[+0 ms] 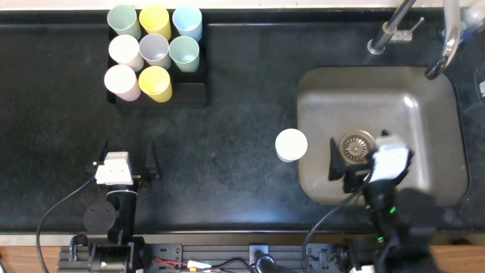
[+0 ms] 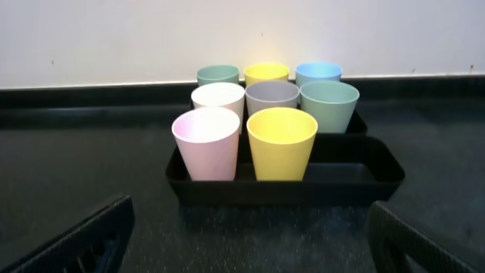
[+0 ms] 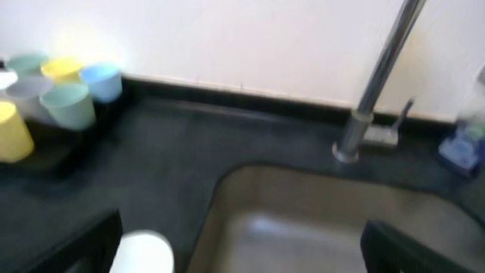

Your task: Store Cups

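Left pincer [image 1: 127, 157] spread wide, lower left, facing the tray [image 1: 191, 92] of eight cups [image 1: 154, 50] upper left. Right pincer [image 1: 367, 158] spread too, over the sink [image 1: 424, 98]. White cup [image 1: 291, 144] stands centre frame, beside the sink's left rim.

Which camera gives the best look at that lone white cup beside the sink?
The top view: the white cup shows whole, beside the sink. The right wrist view catches only part of it. The left wrist view faces the tray.
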### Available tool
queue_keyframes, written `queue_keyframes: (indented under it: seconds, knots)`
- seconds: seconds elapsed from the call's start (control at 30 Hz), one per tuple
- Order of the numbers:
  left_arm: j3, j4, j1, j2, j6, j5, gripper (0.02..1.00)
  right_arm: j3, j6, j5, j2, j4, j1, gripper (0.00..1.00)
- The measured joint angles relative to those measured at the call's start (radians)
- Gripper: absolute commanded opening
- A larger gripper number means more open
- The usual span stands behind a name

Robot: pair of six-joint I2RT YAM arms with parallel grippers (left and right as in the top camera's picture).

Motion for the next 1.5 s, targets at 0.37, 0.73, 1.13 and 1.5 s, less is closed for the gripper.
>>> queue_keyframes:
  seconds: [0.37, 0.73, 1.13, 1.5]
  knots:
    - [-0.005, 0.003, 0.000, 0.000, 0.000, 0.000, 0.998, 0.692, 0.000, 0.002, 0.835, -0.648, 0.032, 0.996]
    - [-0.005, 0.003, 0.000, 0.000, 0.000, 0.000, 0.998, 0.716, -0.243, -0.009, 1.101, -0.740, 0.196, 0.998]
    - [-0.005, 0.003, 0.000, 0.000, 0.000, 0.000, 0.998, 0.716, -0.360, 0.012, 1.247, -0.668, 0.168, 0.996]
    - [-0.005, 0.003, 0.000, 0.000, 0.000, 0.000, 0.998, 0.713, -0.379, 0.014, 1.303, -0.688, 0.176, 0.998]
